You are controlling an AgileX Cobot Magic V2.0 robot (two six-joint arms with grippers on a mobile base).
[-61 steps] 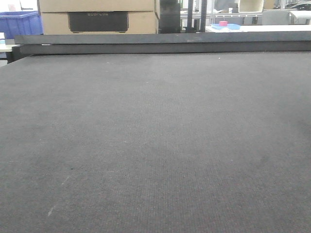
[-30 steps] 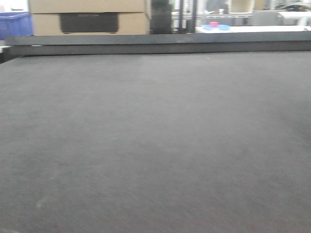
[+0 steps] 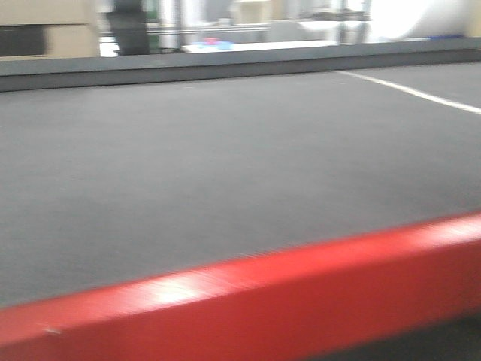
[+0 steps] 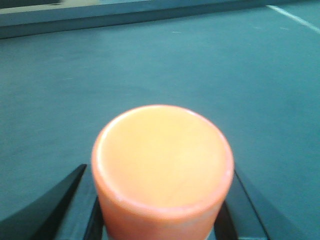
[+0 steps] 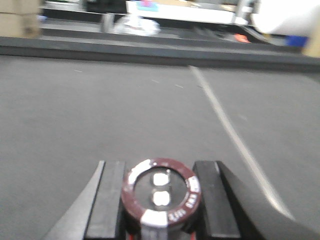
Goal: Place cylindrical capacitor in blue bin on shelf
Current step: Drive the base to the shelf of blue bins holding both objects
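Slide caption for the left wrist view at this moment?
Left gripper shut on the orange cylindrical capacitor, seen end-on between black fingers, dark table top beyond.

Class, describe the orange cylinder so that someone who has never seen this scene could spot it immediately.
Against the broad dark table top, find the left gripper. Between its black fingers sits the cylindrical capacitor, plain orange with a smooth blank end face. The maroon-rimmed cylinder in the right gripper shows two pale terminals instead.
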